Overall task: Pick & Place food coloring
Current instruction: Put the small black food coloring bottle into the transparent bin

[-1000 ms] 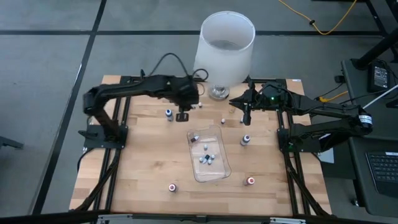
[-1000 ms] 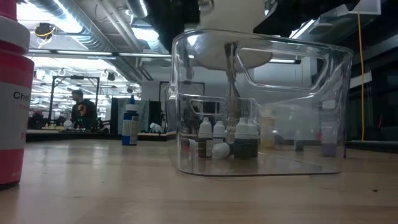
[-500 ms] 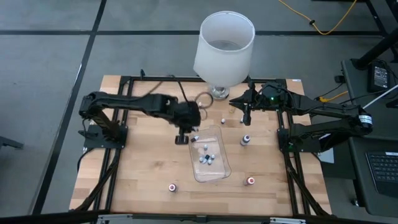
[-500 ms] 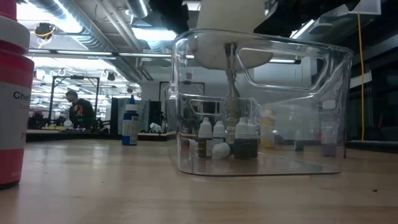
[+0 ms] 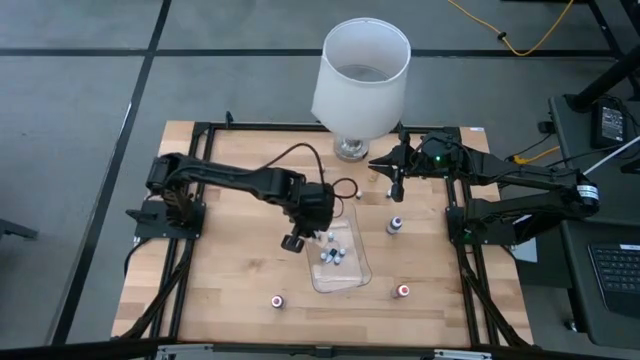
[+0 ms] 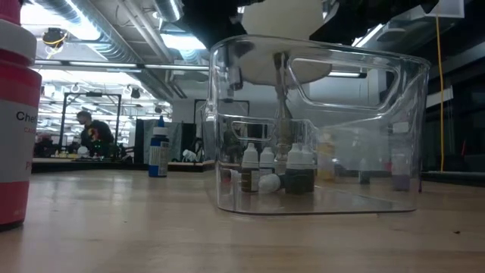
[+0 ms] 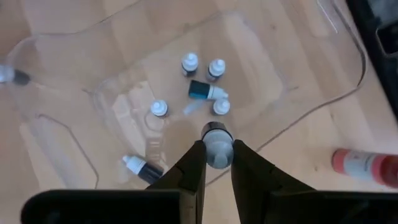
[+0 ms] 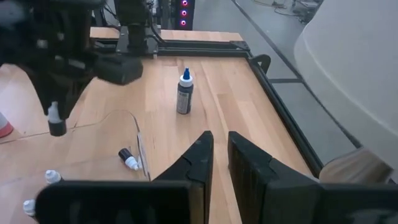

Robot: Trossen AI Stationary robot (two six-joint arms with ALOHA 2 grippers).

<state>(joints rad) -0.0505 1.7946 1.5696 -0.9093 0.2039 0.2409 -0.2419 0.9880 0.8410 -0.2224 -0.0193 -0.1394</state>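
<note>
Top-down view of a wooden table (image 5: pixel 230 270) w/ 2 dark robot arms. Left gripper (image 7: pixel 216 163) sits over the clear plastic tray (image 5: pixel 356 275) near table centre, at the tray's 10 o'clock corner, fingers (image 7: pixel 190 171) clamped narrow on a small white-capped bottle (image 7: pixel 216 142) held upright above the tray. Inside the tray: approx 5 more tiny white-capped bottles (image 7: pixel 200 65), most upright in a loose cluster, 1 teal-bodied bottle (image 7: pixel 203 91) lying on its side, another dark bottle (image 7: pixel 142 168) lying flat at the tray's edge. Right gripper (image 5: pixel 396 193) waits at approx 1 o'clock from table centre, near the lamp base; fingers close together, nothing between them. Loose bottles on the table: 1 dark bottle (image 5: pixel 395 225) upright at 3 o'clock of the tray, 1 red-capped bottle (image 5: pixel 403 291) at 5 o'clock, 1 more red-capped bottle (image 5: pixel 277 300) at 7 o'clock, 1 small white bottle (image 5: pixel 359 194) at 12 o'clock. Large white lamp (image 5: pixel 361 75) stands at the table's 12 o'clock edge. Low view: tray in front, person (image 6: pixel 94 137) at a bench far behind.
</note>
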